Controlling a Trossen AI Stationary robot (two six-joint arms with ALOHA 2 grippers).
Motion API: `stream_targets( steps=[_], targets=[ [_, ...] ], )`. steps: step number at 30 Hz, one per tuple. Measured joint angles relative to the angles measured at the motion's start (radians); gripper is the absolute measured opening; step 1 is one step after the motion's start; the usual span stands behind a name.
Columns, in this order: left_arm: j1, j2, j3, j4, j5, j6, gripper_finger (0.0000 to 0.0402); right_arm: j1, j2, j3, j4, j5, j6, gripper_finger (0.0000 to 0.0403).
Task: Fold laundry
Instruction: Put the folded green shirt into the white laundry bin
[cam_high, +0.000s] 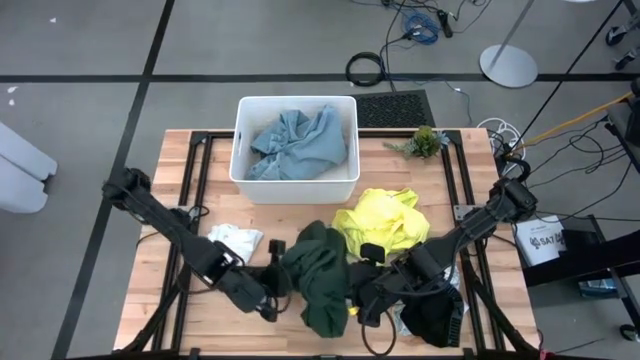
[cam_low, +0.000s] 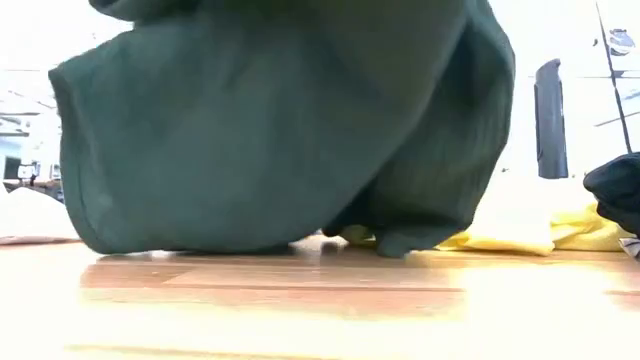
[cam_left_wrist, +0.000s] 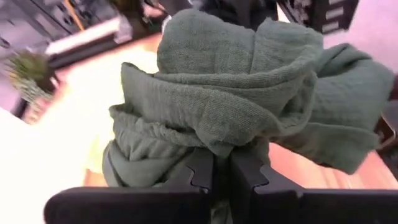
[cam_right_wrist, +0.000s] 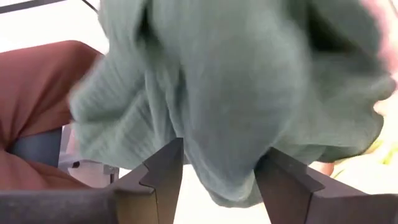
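Note:
A dark green garment (cam_high: 320, 275) is bunched at the table's near middle, between my two grippers. My left gripper (cam_high: 268, 306) is at its left side and shut on it. My right gripper (cam_high: 368, 304) is at its right side, its fingers apart with a thick bunch of the green cloth between them. In the low view the green garment (cam_low: 280, 130) hangs raised, its lower edge (cam_low: 200, 246) just above the wood. A bright yellow garment (cam_high: 382, 222) lies behind it. A small white cloth (cam_high: 236, 240) lies to the left, and a black garment (cam_high: 436, 316) to the right. My left gripper pinches a bunched fold of the green garment (cam_left_wrist: 214, 144) between its two fingers, several layers thick. The fingers (cam_left_wrist: 200, 171) come slanting down from the table's left. The cloth piles up above and beyond them. My right gripper has a thick bunch of the green garment (cam_right_wrist: 224, 158) between its two fingers (cam_right_wrist: 163, 171). The bunch fills the gap between them. The fingers come slanting down from the table's right. The cloth is raised, with its lower edge just above the table.
A white plastic tub (cam_high: 296, 190) holding a light blue garment (cam_high: 298, 142) stands at the far middle. A small green plant (cam_high: 424, 142) sits at the far right. Bare wood lies along the near edge (cam_low: 300, 310) and at the table's far left.

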Motion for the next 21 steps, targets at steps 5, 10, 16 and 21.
stream_targets(
  steps=[5,10,16,21],
  targets=[
    [-0.001,-0.075,0.0,-0.017,-0.089,0.05,0.0022,0.0,0.0,0.0,0.0,-0.001,0.0,0.0178],
    [0.01,-0.154,0.019,-0.03,-0.216,0.104,0.0022,0.0,0.0,0.0,0.0,-0.001,0.0,0.0178],
    [0.053,-0.209,0.135,-0.068,-0.348,0.232,0.0022,-0.001,0.0,0.0,0.001,-0.001,0.0,0.0178],
    [0.119,-0.219,0.271,-0.071,-0.416,0.394,0.0022,-0.001,0.0,0.0,0.01,-0.001,-0.004,0.0178]
  ],
)
